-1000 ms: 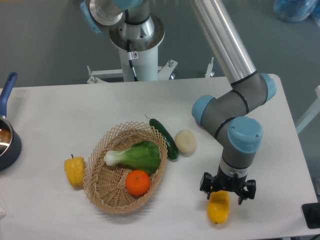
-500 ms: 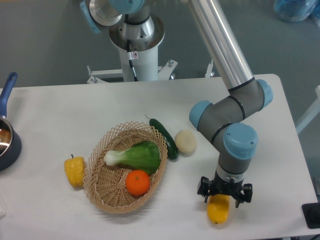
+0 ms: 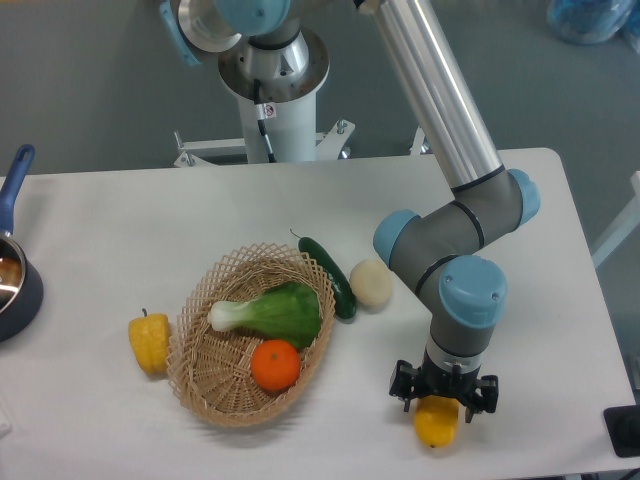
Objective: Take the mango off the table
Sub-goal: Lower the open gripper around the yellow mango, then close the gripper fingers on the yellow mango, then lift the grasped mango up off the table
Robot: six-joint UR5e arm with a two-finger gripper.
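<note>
Bright, even light; soft shadows.

The mango point(image 3: 432, 424) lies on the table point(image 3: 150, 220) at the near right, under the gripper point(image 3: 443, 391); a basket point(image 3: 215, 395) sits left.

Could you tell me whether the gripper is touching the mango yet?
Cannot tell: the camera shows the gripper overlapping the mango's top, hiding any contact.

A lab: pedestal-mounted robot arm point(image 3: 440, 130) beside a white table point(image 3: 150, 220).
</note>
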